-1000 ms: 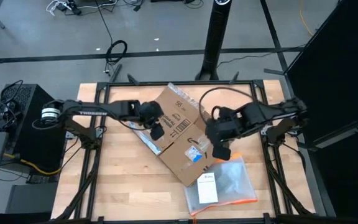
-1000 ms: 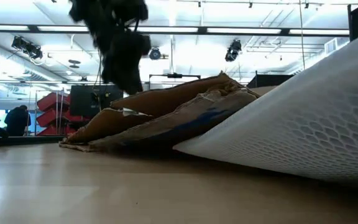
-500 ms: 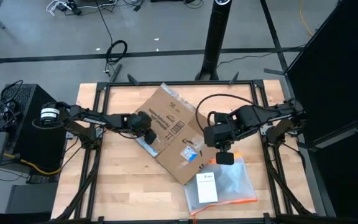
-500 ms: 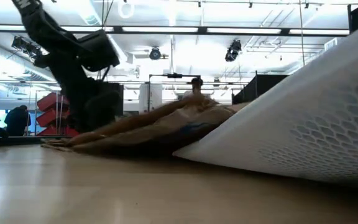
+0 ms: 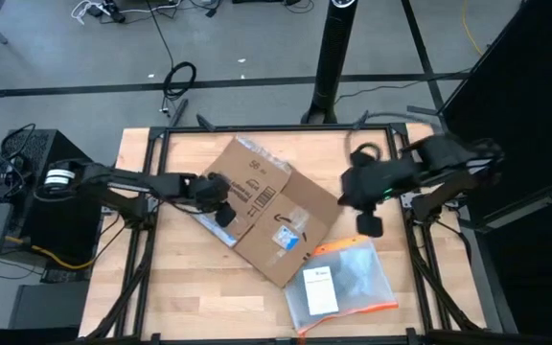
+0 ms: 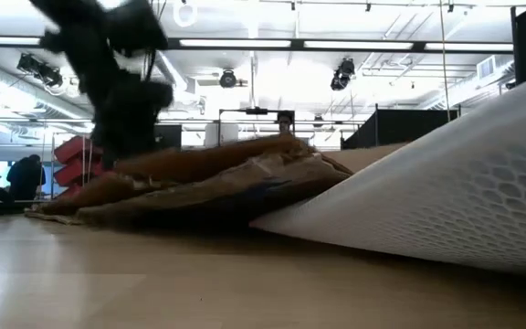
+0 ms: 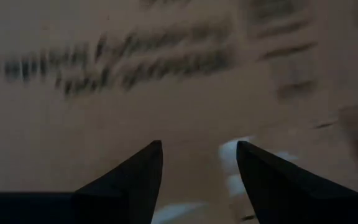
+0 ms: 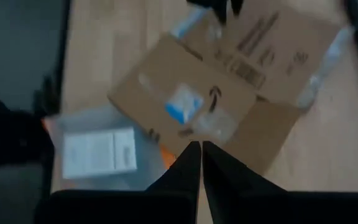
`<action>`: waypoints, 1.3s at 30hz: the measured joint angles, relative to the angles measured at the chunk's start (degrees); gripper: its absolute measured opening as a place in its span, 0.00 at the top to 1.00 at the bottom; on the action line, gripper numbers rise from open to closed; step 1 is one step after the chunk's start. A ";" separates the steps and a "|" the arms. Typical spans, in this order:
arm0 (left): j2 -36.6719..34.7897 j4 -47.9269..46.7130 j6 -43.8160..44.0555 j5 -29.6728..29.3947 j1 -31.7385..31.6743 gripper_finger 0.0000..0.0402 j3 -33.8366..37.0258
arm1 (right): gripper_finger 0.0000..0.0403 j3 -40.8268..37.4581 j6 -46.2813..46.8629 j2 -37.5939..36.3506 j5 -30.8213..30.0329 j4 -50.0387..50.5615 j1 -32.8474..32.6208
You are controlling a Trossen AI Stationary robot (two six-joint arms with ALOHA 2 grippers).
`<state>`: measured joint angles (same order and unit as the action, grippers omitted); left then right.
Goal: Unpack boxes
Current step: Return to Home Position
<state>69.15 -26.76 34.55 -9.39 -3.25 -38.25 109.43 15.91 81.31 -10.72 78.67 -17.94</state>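
The brown cardboard box point(image 5: 266, 206) lies flattened on the table's middle, printed face and white-and-blue label up; it also shows in the low view point(image 6: 199, 178) and the right wrist view point(image 8: 229, 87). My left gripper point(image 5: 222, 213) is low at the box's left edge. Its fingers stand apart point(image 7: 197, 144), with the printed cardboard point(image 7: 166, 74) just past them. My right gripper point(image 5: 367, 226) is shut point(image 8: 199, 144) and raised above the table, right of the box, holding nothing. My left gripper slants down from the table's left onto the box's left edge point(image 5: 230, 222). Its own body hides the fingertips in the high view. The wrist view shows only the printed face beyond the tips, nothing pinched between them. Whether the tips touch the cardboard, I cannot tell.
A flat clear pouch point(image 5: 341, 286) with an orange edge and a white card lies near the front right, its edge against the box's near corner; it fills the low view's right side point(image 6: 427, 183). Bare wood point(image 5: 190, 287) shows at the front left.
My right gripper has left the box's right edge, risen, and drawn back toward the table's right edge. My left gripper has moved toward the left edge and sunk. The box has slid and turned leftward with it and lies flatter than before.
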 joint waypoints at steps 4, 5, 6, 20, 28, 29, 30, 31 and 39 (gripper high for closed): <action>-6.34 -0.39 -2.74 -0.56 1.91 0.51 -4.12 | 1.00 -6.92 0.15 -8.36 -0.57 -10.07 -0.06; -7.71 0.26 -2.80 -1.12 1.97 0.51 -5.22 | 1.00 -7.97 0.45 -10.01 -1.22 -11.56 0.01; -8.95 0.34 -2.74 -1.83 1.91 0.51 -6.16 | 1.00 -8.46 0.38 -11.32 -1.33 -12.36 0.25; -16.74 19.40 -12.70 -6.81 3.02 0.51 -7.99 | 0.95 -13.22 -7.46 -20.27 -2.91 -16.11 0.58; -24.99 23.93 -22.24 -11.73 6.93 0.51 -7.31 | 0.92 -26.65 -10.67 -32.57 -2.45 -27.65 0.52; -26.37 23.86 -23.91 -12.06 7.88 0.51 -6.83 | 0.92 -29.89 -10.66 -35.17 -2.38 -30.30 0.51; -27.58 23.84 -25.20 -12.00 8.90 0.51 -6.43 | 0.92 -33.14 -10.66 -37.78 -2.38 -32.82 0.53; -28.76 23.74 -26.00 -11.97 9.73 0.51 -6.02 | 0.93 -36.30 -10.69 -40.22 -2.38 -35.36 0.53; -36.62 24.08 -28.58 -20.03 14.73 0.51 2.27 | 0.98 -61.58 -13.17 -55.30 -0.38 -60.05 0.55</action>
<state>32.53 -2.68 5.97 -29.41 11.48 -35.98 47.85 2.74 26.00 -11.10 18.62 -17.39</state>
